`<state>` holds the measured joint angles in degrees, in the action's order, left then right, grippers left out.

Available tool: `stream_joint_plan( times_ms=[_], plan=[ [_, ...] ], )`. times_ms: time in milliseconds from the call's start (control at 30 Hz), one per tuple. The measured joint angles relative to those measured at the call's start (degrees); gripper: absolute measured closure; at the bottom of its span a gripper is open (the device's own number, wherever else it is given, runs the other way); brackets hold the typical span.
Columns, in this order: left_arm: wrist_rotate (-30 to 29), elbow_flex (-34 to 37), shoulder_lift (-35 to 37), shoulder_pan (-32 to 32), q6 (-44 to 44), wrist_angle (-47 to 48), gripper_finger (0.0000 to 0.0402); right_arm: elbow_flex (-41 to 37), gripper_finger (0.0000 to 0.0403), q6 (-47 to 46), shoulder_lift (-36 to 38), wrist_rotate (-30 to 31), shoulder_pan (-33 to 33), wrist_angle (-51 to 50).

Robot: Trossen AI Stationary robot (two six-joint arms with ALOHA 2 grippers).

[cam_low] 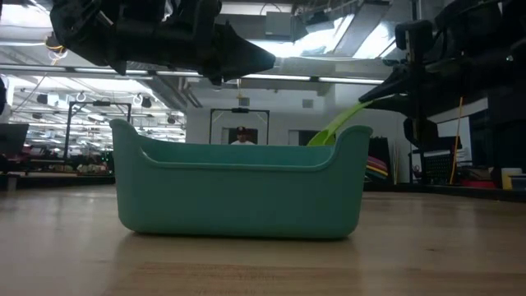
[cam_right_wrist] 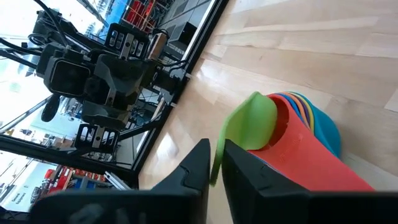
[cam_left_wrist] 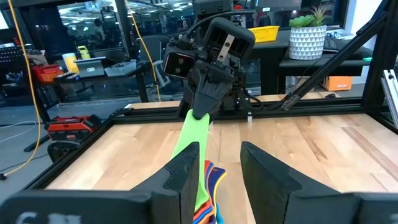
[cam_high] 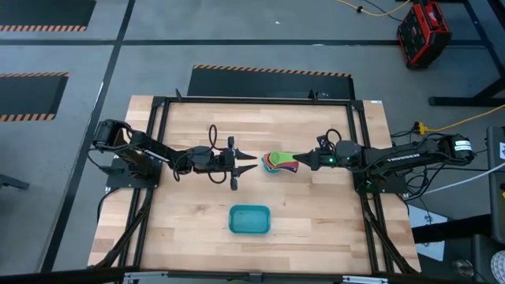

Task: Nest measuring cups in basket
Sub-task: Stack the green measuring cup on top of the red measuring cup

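Two grippers at mid-table, tip to tip, near each other but apart, with the cup stack (cam_high: 278, 162) between and below them. On the right: right gripper (cam_high: 302, 160) closed on the flat handle of the green cup (cam_right_wrist: 252, 121), dark fingers (cam_right_wrist: 198, 163) pinching it with only the thin handle between them. Holds that cup tilted, handle slanting up to the gripper and bowl down at the stack beside the red cup (cam_right_wrist: 305, 155); cannot tell whether green bowl and red cup touch. Under and behind red, nested rims in orange, yellow and blue (cam_right_wrist: 326, 134), lying on the bare wooden table (cam_high: 316, 221); not possible to count every cup. On the left: left gripper (cam_high: 246, 164) with fingers (cam_left_wrist: 186, 177) spread apart, gripping nothing, hovering just short of the stack a little higher than the other. Seen from its wrist, green handle running past one finger without any clear contact, up to the far gripper's tips. Nearer the front edge, well apart from stack and both grippers: teal basket (cam_high: 249, 209), upright, flat on the wood, no cup inside in the overhead picture. From table height, basket wall (cam_low: 238, 193) filling the foreground, green handle showing above its far rim at a slant.
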<state>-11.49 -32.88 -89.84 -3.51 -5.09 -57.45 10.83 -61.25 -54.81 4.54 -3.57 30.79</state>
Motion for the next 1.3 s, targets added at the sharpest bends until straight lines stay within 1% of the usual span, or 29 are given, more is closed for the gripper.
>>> stream_joint_plan(
  times_ms=[267,433,500,667,767,933,1033,1167,1233,1300],
  plan=[
    [0.0,0.0,0.0,0.0,0.0,0.0,0.0289,0.0,0.0317,0.1,0.0,-0.5,0.0,-1.0],
    [0.0,0.0,0.0,0.0,0.0,0.0,0.0289,0.0,0.0292,0.2,0.0,-1.2,0.0,-6.1],
    [0.0,0.0,0.0,0.0,0.0,0.0,0.0289,0.0,0.029,1.7,0.0,-1.1,0.0,-6.9],
    [0.0,0.0,0.0,0.0,0.0,0.0,0.0289,0.0,0.0292,9.4,0.3,-1.6,0.0,-6.7],
    [0.0,0.0,0.0,0.0,0.0,0.0,0.0289,0.0,0.0291,9.3,0.3,-2.2,0.0,-6.7],
    [0.0,0.0,0.0,0.0,0.0,0.0,0.0289,0.0,0.0291,10.4,0.2,-8.0,0.0,-7.0],
    [0.0,0.0,0.0,0.0,0.0,0.0,0.0289,0.0,0.029,10.4,0.2,-10.2,0.0,-7.6],
    [0.0,0.0,0.0,0.0,0.0,0.0,0.0289,0.0,0.029,9.1,0.2,-11.0,0.0,-12.5],
    [0.0,0.0,0.0,0.0,0.0,0.0,0.0289,0.0,0.029,8.8,0.2,-12.8,0.0,-14.6],
    [0.0,0.0,0.0,0.0,0.0,0.0,0.0289,0.0,0.029,8.7,0.2,-15.3,0.0,-14.5]
  ],
)
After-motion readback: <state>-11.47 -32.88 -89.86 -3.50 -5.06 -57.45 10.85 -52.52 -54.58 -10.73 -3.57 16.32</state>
